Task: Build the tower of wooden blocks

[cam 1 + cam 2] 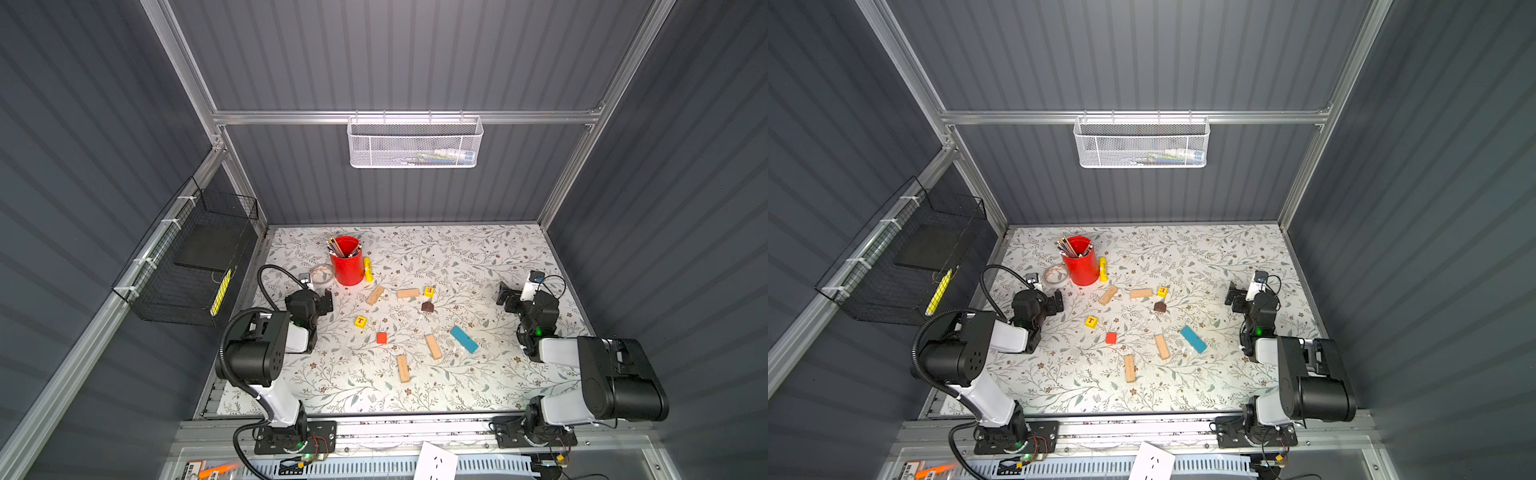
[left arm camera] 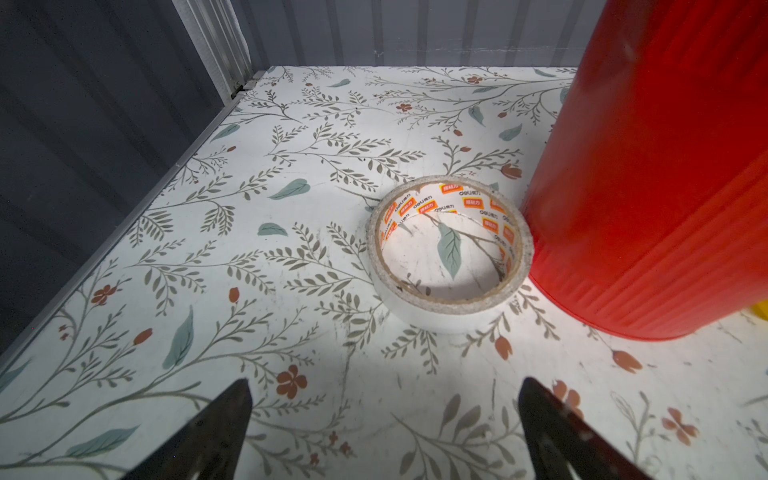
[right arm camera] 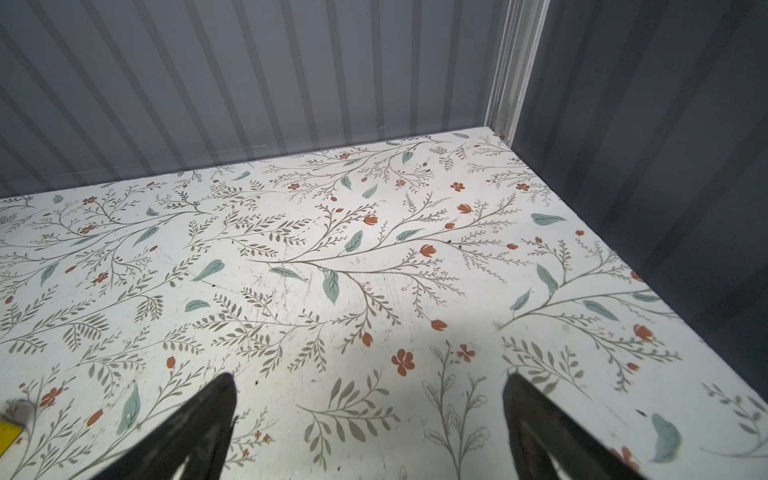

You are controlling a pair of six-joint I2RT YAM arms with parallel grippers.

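Observation:
No tower stands; the wood blocks lie scattered flat on the flowered table in both top views. Among them are several tan planks (image 1: 407, 293) (image 1: 433, 346), a blue plank (image 1: 464, 339), two yellow lettered cubes (image 1: 360, 322) (image 1: 429, 291), a red cube (image 1: 381, 338) and a dark brown peaked piece (image 1: 427, 307). My left gripper (image 1: 326, 301) (image 2: 384, 380) is open and empty at the left, apart from the blocks. At the right, my right gripper (image 1: 505, 296) (image 3: 370, 376) is open over bare table.
A red pencil cup (image 1: 347, 259) (image 2: 648, 166) stands at the back left, with a tape roll (image 2: 449, 253) touching it and a yellow stick (image 1: 368, 269) beside it. A white mesh basket (image 1: 415, 143) hangs on the back wall, a black wire basket (image 1: 195, 266) on the left wall.

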